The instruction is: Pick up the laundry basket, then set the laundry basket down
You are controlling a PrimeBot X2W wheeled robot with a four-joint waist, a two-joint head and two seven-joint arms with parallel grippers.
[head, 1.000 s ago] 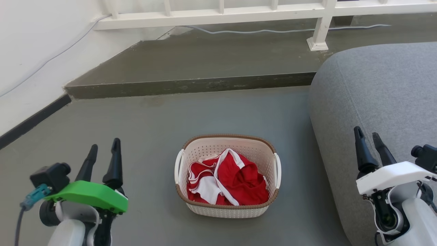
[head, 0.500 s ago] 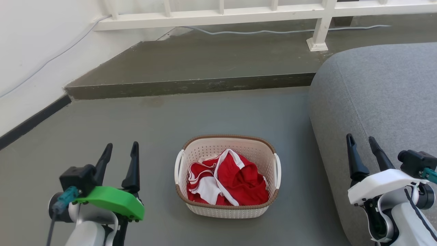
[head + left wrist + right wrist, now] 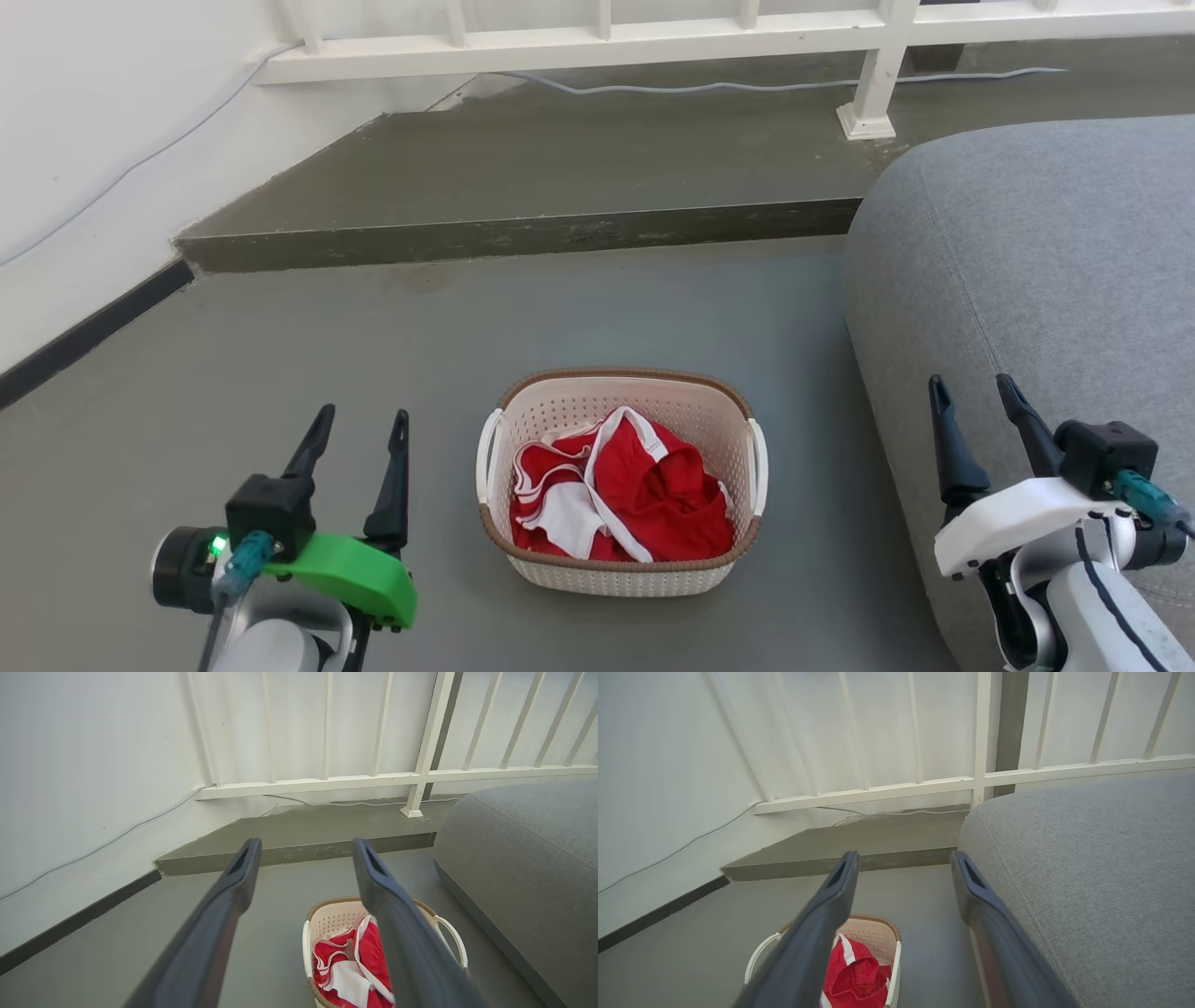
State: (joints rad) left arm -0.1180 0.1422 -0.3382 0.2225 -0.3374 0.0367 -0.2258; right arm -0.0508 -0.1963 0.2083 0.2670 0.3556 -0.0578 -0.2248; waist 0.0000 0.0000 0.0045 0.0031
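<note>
The laundry basket [image 3: 695,411], cream-white and perforated with a brown rim band and white side handles, stands on the grey floor at centre, with red and white clothing [image 3: 621,499] in it. It also lies low in the left wrist view as the laundry basket [image 3: 327,917] and in the right wrist view as the laundry basket [image 3: 875,938]. My left gripper [image 3: 362,431] hangs open to the basket's left, apart from it, nothing between its fingers. On the right, my right gripper [image 3: 971,392] is open over the sofa's edge, also apart from the basket.
A grey sofa [image 3: 1046,261] fills the right side close to the basket. A raised concrete step [image 3: 523,233] runs across behind, with a white railing [image 3: 597,42] and a cable above it. The white wall with a dark skirting [image 3: 84,331] borders the left.
Both arms have shifted inward toward the basket and lower in the view, the left to the right and the right to the left. The basket has not moved.
</note>
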